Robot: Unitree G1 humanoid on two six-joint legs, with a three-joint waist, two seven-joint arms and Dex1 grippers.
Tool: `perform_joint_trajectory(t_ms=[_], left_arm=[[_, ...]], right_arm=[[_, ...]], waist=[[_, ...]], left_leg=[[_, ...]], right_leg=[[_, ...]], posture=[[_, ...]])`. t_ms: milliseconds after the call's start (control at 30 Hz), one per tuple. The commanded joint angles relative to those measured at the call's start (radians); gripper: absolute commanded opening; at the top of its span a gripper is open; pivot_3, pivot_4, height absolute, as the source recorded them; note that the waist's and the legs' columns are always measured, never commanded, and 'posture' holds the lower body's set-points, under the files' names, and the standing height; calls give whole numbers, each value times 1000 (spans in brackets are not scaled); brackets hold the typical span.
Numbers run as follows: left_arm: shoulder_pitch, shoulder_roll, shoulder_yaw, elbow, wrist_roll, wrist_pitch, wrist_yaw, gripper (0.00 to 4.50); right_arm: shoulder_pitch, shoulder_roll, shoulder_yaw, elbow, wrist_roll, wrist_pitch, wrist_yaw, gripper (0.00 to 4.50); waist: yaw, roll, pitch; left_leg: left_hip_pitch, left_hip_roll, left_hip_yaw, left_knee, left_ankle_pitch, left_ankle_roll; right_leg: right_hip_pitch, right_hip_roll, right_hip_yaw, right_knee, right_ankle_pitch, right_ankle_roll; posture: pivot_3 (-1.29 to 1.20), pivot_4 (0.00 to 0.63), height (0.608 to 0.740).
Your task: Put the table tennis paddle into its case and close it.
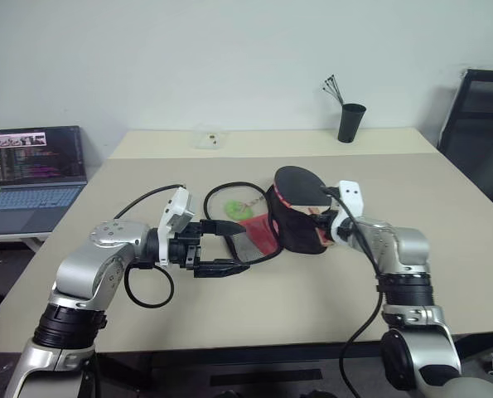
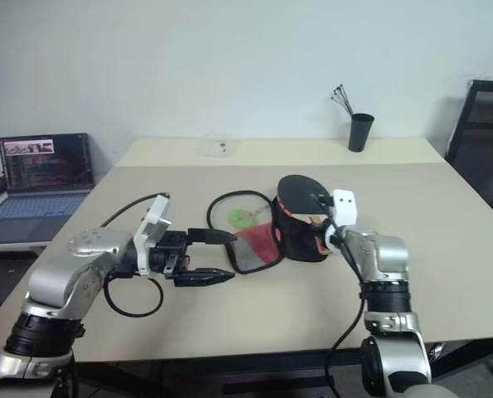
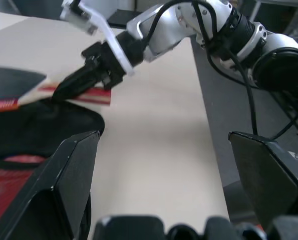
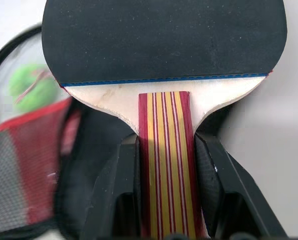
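While the case [image 1: 292, 222] lies open near the middle of the table [image 1: 445, 224], with its mesh flap [image 2: 246, 228] spread flat on the side toward our left arm, we hold the table tennis paddle [image 4: 164, 45] by its striped handle. Our right gripper [image 4: 166, 192] has both fingers clamped on that handle, and the black face hangs just above the case's dark half, not yet inside it. Our left gripper [image 1: 221, 249] hovers beside the case's flap with its fingers spread wide and nothing between them. We judge the pick-up done. Left to do: slide the paddle fully into the case, let go, fold the flap over and run the zipper round. The green tag [image 1: 234, 210] rests inside the flap.
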Motion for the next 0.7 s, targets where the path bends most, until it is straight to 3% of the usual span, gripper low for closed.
perform_joint_trajectory(t_ms=[33,267,700], left_arm=[[1,10,25,-43,-21,-2,10,4500],[21,21,35,-52,-22,-7,20,4500],[25,14,29,-45,-19,-15,23,4500]], right_arm=[[-61,3,-1,56,-30,-121,-31,1092],[-95,-3,14,228,-70,-238,-46,1092],[-106,44,21,273,-78,-250,-75,1092]], waist=[[1,0,0],[-5,0,0],[-10,0,0]], left_leg=[[0,0,0,0,0,0],[0,0,0,-1,0,0],[0,0,0,0,0,0]], right_leg=[[0,0,0,-1,0,0],[0,-1,0,-1,0,0],[0,0,0,0,0,0]], posture=[[0,150,740],[0,150,740],[0,150,740]])
